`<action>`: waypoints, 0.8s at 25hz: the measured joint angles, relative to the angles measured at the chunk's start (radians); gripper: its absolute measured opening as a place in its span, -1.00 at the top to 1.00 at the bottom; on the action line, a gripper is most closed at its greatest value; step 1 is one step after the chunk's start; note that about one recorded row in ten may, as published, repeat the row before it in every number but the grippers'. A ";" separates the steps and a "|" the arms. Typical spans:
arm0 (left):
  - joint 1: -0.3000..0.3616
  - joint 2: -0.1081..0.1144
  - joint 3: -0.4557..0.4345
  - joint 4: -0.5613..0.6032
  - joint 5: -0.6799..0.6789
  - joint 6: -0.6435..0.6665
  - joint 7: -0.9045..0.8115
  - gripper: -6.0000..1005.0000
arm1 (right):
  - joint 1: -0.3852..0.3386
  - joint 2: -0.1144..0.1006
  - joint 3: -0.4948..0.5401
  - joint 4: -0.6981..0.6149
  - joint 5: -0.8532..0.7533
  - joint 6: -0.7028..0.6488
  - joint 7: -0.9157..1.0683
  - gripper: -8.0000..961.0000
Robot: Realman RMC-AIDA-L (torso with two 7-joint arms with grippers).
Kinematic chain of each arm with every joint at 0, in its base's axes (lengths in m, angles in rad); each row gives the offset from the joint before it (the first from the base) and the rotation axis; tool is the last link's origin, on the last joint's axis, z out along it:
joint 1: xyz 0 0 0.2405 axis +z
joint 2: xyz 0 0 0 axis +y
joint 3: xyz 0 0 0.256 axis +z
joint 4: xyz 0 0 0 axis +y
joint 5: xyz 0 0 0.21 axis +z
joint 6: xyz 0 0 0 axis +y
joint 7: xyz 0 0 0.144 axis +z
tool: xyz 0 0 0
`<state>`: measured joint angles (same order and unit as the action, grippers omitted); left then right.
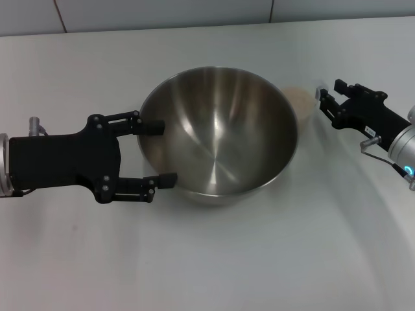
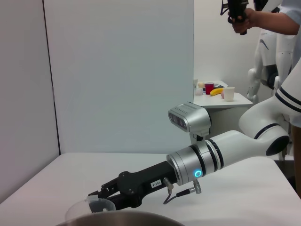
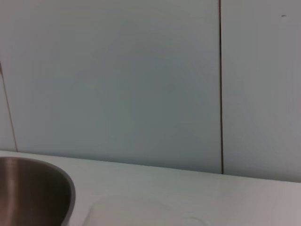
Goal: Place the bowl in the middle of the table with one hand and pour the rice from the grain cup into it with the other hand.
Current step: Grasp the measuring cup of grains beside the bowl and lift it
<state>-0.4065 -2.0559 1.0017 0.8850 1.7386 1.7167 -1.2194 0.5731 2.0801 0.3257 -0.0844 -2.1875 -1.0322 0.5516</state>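
The big steel bowl [image 1: 220, 139] stands empty on the white table [image 1: 207, 265]. My left gripper [image 1: 165, 153] is open, its two fingers spread at the bowl's left side. The clear grain cup [image 1: 301, 99], with pale rice [image 1: 298, 97] in it, stands just behind the bowl's right rim. My right gripper [image 1: 322, 105] is open at the cup's right edge. The left wrist view shows the right gripper [image 2: 98, 200] at the cup [image 2: 84, 209], beyond the bowl's rim [image 2: 122, 219]. The right wrist view shows the bowl [image 3: 33, 188] and a faint cup rim [image 3: 136, 214].
A grey wall [image 1: 162, 13] closes the table's far edge. In the left wrist view a side table [image 2: 221, 99] with cups and a banana stands far off, and a person [image 2: 273, 19] is to the right of it.
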 joint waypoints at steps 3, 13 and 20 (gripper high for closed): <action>0.000 0.000 0.000 0.000 0.000 -0.001 0.000 -0.65 | -0.001 0.000 0.002 0.000 0.000 0.000 -0.006 0.03; 0.001 -0.001 -0.001 0.000 -0.001 -0.002 0.000 -0.65 | -0.004 0.000 0.006 0.005 0.002 0.003 -0.013 0.85; 0.000 -0.001 -0.002 -0.001 -0.001 -0.002 0.000 -0.65 | -0.010 0.000 0.006 0.006 0.002 0.000 -0.013 0.96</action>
<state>-0.4064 -2.0570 0.9998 0.8840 1.7377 1.7150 -1.2195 0.5629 2.0801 0.3313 -0.0782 -2.1856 -1.0322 0.5383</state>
